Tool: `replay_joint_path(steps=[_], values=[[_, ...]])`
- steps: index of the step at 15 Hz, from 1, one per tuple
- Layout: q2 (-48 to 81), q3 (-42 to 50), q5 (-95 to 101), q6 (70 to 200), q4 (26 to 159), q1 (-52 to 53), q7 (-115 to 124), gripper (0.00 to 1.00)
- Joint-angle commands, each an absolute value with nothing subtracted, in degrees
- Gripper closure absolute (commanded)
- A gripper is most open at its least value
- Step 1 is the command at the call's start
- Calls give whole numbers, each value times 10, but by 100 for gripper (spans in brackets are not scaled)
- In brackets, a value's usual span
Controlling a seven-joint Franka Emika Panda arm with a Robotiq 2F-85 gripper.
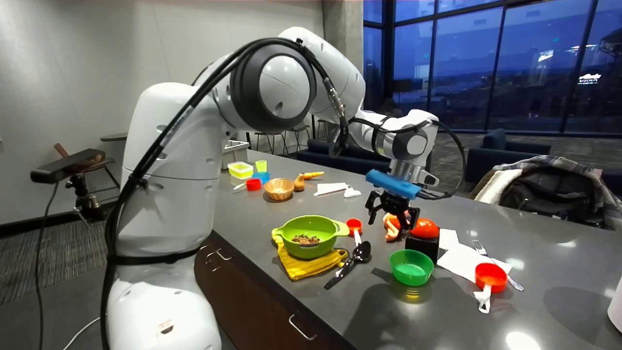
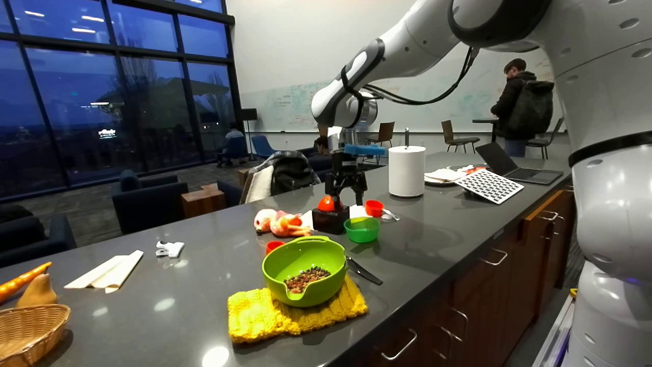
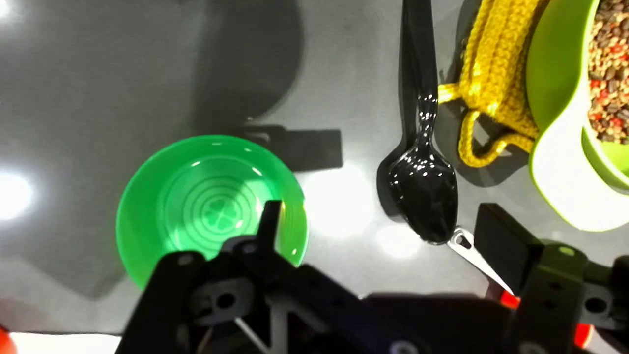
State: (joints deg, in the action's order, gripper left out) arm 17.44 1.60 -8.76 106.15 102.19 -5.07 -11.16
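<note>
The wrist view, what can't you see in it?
Wrist view:
Lime bowl: cut off by right edge.
Black spoon: handle cut off by the top edge.
Green bowl: rim partly hidden by the gripper.
Red measuring cup: mostly behind the gripper.
Red thing, bottom left: cut off by edges, can't tell what.

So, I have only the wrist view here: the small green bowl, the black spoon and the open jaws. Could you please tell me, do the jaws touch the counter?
Observer: No, both exterior views show the jaws hanging above the counter, apart from it.
Operator: Thank you. What is near the green bowl that my picture leaves out?
Observer: In both exterior views, a rounded red thing rests on a black box beside the bowl.
Operator: I see. Is there any device on this counter that I should protect?
Observer: Yes, an exterior view shows an open laptop on it.
</note>
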Motion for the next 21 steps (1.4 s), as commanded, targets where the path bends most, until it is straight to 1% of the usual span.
replay_joint_path(steps=[1, 6, 11, 21], values=[[128, 22, -57, 1112, 1062, -41, -69, 0], [104, 23, -26, 1163, 1081, -35, -22, 0], [85, 22, 5, 1188, 1094, -27, 15, 0], [52, 2, 14, 1134, 1085, 5, 58, 0]])
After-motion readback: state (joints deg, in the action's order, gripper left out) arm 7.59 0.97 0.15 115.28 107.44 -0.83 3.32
